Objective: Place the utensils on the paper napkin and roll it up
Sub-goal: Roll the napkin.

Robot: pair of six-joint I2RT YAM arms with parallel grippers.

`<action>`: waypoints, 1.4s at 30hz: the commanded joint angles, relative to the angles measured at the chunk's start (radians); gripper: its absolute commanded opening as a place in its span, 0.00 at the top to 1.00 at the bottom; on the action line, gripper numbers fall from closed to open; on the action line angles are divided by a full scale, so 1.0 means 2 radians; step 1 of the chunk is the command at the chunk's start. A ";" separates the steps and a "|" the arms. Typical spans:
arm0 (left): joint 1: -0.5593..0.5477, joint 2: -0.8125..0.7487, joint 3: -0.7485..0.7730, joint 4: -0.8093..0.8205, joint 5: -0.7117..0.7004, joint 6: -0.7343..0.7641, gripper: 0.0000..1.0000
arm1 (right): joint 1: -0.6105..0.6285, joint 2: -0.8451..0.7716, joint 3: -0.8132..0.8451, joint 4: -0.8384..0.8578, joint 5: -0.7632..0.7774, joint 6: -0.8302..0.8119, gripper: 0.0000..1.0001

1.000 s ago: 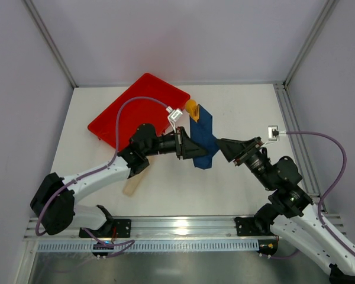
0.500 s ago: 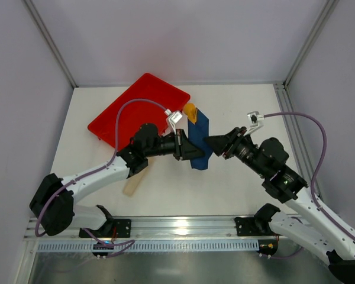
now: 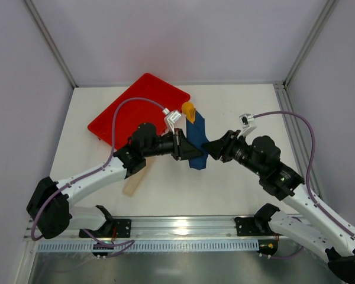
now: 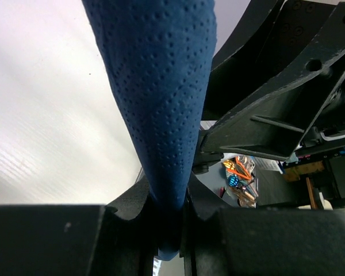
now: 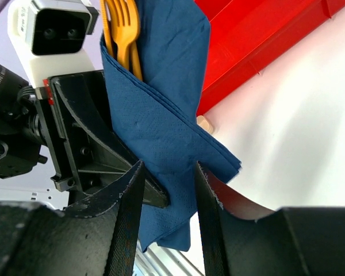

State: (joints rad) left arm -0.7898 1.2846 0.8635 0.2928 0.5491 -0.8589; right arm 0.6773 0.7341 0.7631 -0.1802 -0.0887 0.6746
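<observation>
left gripper (image 3: 189, 149) is clamping dark navy-blue paper napkin (image 3: 196, 133), trapping slim orange plastic utensils (image 3: 190, 110) inside | right gripper (image 5: 167, 190) is straddling its lower end, probably to tighten the roll; whether its jaws are gripping is unclear

top: overhead, far | wrists: close, facing each other | shared: paper napkin (image 3: 198, 130)

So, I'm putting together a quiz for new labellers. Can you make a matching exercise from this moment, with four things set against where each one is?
Things:
1. utensils
2. paper napkin
3. red tray
4. beige strip

Places:
A. flat on the table, near its front left
B. pinched in the left gripper
C. poking out of the napkin's far end
D. at the back left, behind the left gripper

Pairs: 1-C, 2-B, 3-D, 4-A.
</observation>
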 commanded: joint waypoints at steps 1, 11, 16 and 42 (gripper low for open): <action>0.002 -0.010 0.024 0.005 -0.002 0.014 1.00 | 0.000 0.004 0.020 -0.001 0.001 -0.014 0.58; 0.001 -0.008 0.022 0.019 0.014 0.014 1.00 | 0.000 0.010 0.005 0.040 -0.012 -0.013 0.57; 0.001 -0.010 0.017 0.042 0.025 0.008 1.00 | 0.000 0.002 -0.014 0.081 -0.019 -0.002 0.62; 0.001 -0.010 -0.005 0.120 0.074 -0.019 1.00 | -0.009 -0.053 -0.059 0.151 -0.035 0.039 0.69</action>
State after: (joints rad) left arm -0.7895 1.2846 0.8516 0.4541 0.6628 -0.8879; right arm 0.6685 0.6518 0.6590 0.0303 -0.1356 0.7334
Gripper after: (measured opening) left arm 0.173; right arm 0.322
